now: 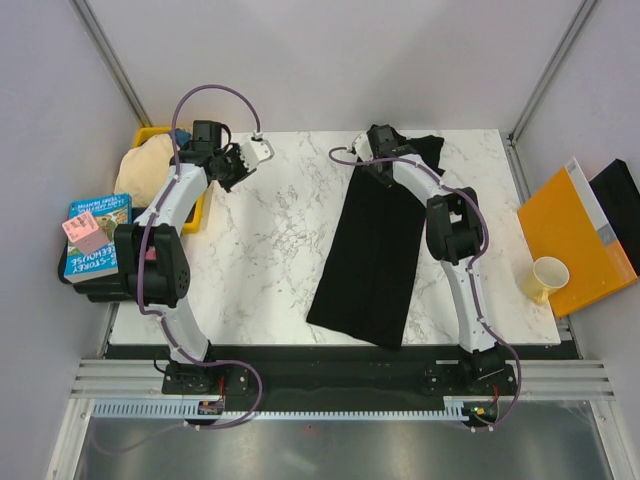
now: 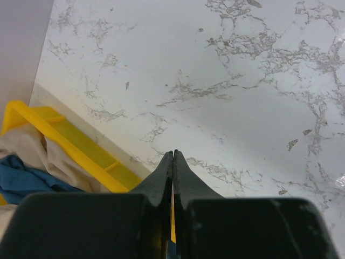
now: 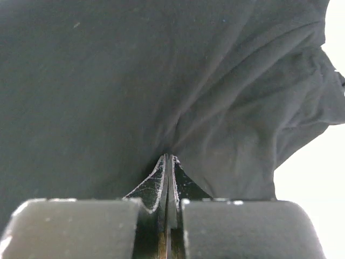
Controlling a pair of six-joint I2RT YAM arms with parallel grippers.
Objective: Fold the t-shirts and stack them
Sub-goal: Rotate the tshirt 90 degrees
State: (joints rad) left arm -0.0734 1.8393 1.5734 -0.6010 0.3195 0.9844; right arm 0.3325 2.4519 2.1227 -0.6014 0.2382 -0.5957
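Right gripper (image 3: 167, 157) presses its closed tips on the black shirt (image 1: 372, 250); left gripper (image 2: 173, 152) is closed on nothing.
The shirt lies lengthwise on the right half of the table (image 1: 265, 265), its near hem close to the near edge. Its far end is bunched where the right gripper's closed jaws press on it. At the far left, the left gripper hangs over bare marble with its jaws pressed together, just beside a yellow bin (image 2: 73, 148) holding beige and blue cloth.

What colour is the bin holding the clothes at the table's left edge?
The bin is yellow, clearest in the left wrist view.
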